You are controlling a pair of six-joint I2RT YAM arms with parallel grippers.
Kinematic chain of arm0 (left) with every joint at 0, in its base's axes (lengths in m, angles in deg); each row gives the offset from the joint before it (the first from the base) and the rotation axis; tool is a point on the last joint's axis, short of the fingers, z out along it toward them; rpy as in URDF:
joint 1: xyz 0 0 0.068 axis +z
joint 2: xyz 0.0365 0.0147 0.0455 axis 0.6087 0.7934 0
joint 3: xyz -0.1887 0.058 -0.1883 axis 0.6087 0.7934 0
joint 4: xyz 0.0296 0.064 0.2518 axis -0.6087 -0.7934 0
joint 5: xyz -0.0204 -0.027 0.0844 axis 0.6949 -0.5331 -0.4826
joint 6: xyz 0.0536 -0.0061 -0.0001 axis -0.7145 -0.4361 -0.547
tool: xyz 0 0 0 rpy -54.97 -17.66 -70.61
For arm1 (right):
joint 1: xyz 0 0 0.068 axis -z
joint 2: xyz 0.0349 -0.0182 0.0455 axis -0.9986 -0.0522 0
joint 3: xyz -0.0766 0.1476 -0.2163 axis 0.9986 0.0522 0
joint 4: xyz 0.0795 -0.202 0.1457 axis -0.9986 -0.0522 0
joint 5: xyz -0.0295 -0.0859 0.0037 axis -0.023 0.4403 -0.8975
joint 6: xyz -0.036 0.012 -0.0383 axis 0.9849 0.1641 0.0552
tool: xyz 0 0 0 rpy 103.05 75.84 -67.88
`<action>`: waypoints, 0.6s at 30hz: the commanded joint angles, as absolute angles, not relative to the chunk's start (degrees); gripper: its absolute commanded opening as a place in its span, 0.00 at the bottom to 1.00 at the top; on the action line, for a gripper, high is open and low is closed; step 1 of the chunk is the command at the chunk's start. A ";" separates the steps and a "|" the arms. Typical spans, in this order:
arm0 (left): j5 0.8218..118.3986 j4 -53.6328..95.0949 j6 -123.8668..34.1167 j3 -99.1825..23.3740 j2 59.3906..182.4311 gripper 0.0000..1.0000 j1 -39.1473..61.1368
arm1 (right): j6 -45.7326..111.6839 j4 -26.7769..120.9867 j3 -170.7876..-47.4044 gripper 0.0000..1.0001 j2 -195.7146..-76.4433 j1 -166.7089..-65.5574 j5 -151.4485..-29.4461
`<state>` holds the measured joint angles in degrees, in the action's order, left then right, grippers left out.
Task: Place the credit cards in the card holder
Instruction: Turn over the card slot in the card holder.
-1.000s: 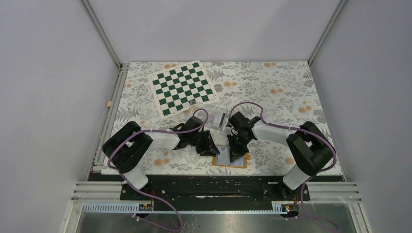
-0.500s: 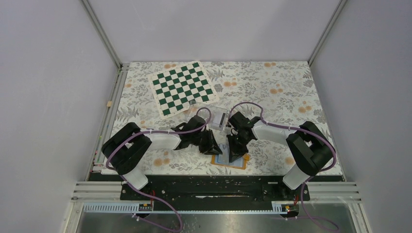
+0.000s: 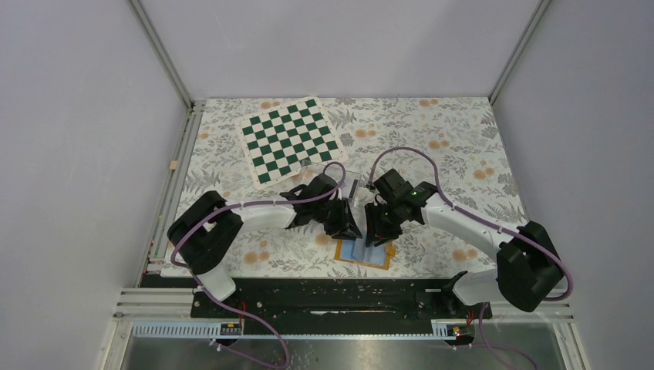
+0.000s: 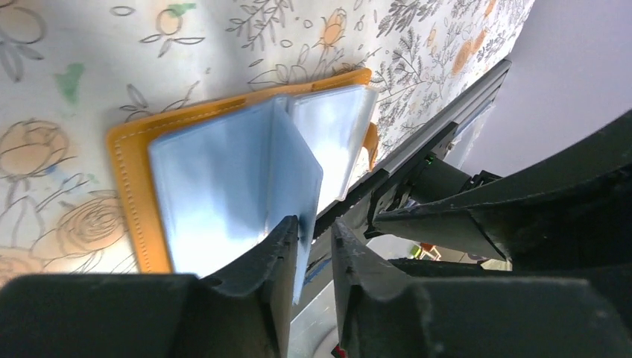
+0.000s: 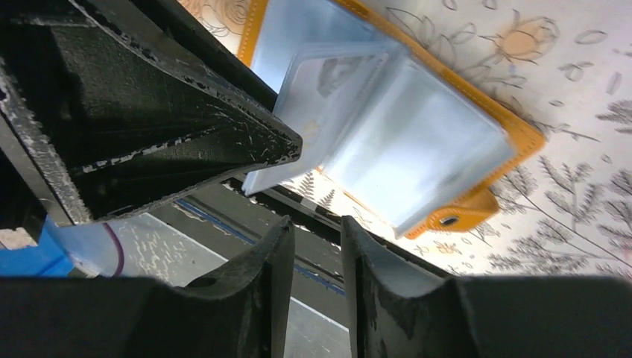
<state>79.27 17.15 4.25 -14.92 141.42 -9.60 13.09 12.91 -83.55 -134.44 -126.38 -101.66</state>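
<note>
The card holder point(image 3: 365, 253) lies open near the table's front edge: an orange cover point(image 4: 127, 156) with light blue sleeves point(image 4: 246, 171) fanned upward. My left gripper point(image 4: 314, 224) point(image 3: 347, 225) is at its left side, open by a narrow gap. One raised sleeve's edge stands in that gap, against one finger. Beside it over the holder hovers my right gripper point(image 5: 316, 222) point(image 3: 378, 235), open and with nothing in it. A pale card-like shape point(image 5: 332, 78) shows through a raised sleeve. I see no loose credit cards.
A green-and-white chessboard point(image 3: 291, 139) lies at the back left. A clear plastic box point(image 3: 353, 185) stands just behind the two grippers, partly hidden by the left arm. The black base rail point(image 3: 339, 289) runs right in front of the holder, whose snap tab point(image 5: 454, 216) sticks out to the right.
The right gripper has opened and drawn back a little, its arm swinging out to the right. The left gripper has moved right onto the holder and narrowed around a sleeve edge.
</note>
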 commanded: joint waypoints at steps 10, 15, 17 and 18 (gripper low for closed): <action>86.66 25.96 8.76 -21.41 153.00 0.34 -15.31 | 16.67 5.32 -84.65 0.38 -124.43 -116.04 -96.04; 87.04 30.18 10.53 -21.08 153.01 0.38 -16.00 | 17.79 4.53 -85.23 0.39 -124.73 -114.68 -96.54; 87.21 30.91 10.40 -21.42 152.22 0.42 -15.95 | 17.73 4.56 -85.30 0.40 -125.07 -114.40 -97.17; 87.27 30.49 10.03 -21.95 151.92 0.45 -15.94 | 17.65 4.61 -85.44 0.40 -125.26 -114.35 -97.40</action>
<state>85.76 26.57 9.41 -20.39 152.66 -15.85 16.44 6.05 -83.55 -125.24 -114.97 -97.00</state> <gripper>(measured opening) 0.413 0.393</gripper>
